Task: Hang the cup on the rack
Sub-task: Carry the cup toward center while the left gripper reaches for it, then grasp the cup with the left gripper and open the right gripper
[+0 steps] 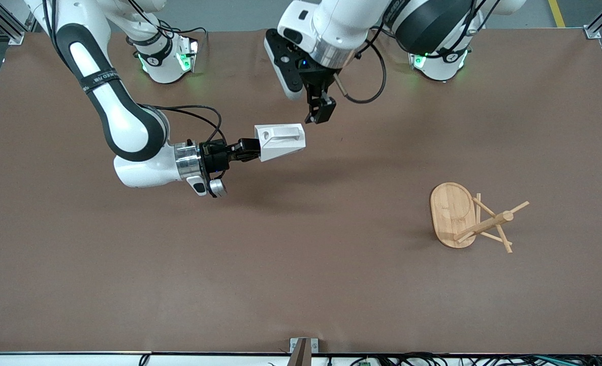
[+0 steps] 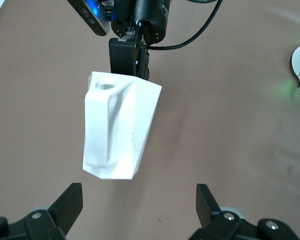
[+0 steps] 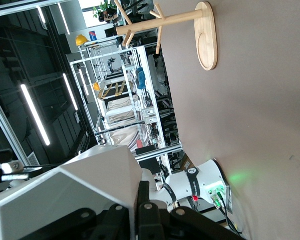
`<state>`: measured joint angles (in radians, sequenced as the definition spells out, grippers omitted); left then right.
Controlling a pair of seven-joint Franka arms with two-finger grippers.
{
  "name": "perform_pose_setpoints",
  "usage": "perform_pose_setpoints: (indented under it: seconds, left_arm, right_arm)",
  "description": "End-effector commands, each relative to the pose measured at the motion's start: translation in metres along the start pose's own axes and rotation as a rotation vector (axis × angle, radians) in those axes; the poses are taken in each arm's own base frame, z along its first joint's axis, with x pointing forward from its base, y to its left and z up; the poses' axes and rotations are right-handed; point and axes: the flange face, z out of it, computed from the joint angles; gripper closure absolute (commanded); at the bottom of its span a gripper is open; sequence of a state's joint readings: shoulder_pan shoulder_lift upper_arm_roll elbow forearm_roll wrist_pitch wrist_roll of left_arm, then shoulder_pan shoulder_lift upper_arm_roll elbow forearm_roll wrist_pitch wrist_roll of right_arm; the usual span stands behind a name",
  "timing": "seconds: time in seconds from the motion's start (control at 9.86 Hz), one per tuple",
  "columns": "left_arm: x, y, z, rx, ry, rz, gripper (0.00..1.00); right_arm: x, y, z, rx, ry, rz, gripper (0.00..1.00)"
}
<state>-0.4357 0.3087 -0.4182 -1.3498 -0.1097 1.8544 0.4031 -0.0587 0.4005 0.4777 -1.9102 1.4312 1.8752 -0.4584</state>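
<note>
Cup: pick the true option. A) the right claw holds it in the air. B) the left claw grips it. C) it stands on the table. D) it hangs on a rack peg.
A: the right claw is shut on the cup above the table, while the left claw hangs open beside it.

Bare table (image 1: 301, 264) surrounds the rack (image 1: 471, 219); nothing blocks its pegs.

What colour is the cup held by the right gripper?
The cup is plain matte white, with no pattern; the left wrist view shows it best.
</note>
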Motion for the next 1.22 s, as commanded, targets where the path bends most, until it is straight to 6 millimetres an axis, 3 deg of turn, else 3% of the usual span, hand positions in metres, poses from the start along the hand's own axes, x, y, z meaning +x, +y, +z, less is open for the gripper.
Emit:
perform_pose_setpoints:
  seconds: [0.0, 0.2, 0.71, 1.01, 1.12]
  left_arm:
    - [0.005, -0.02, 0.027, 0.006, 0.013, 0.073, 0.0]
    - [0.005, -0.027, 0.038, 0.001, 0.013, 0.082, 0.0]
    - [-0.003, -0.03, 0.071, -0.031, -0.046, 0.091, 0.0]
    - [-0.013, -0.024, 0.086, -0.073, -0.125, 0.081, 0.04]
    - [-0.014, -0.023, 0.085, -0.073, -0.13, 0.083, 0.13]
  right_arm:
    - [-0.009, -0.005, 0.002, 0.018, 0.01, -0.006, 1.0]
    - [-0.02, -0.016, 0.02, 0.037, -0.016, -0.017, 1.0]
    - [-0.026, -0.025, 0.024, 0.052, -0.009, -0.021, 1.0]
    - [-0.028, -0.03, 0.028, 0.058, -0.01, -0.026, 1.0]
    - [-0.028, -0.03, 0.028, 0.058, -0.01, -0.026, 1.0]
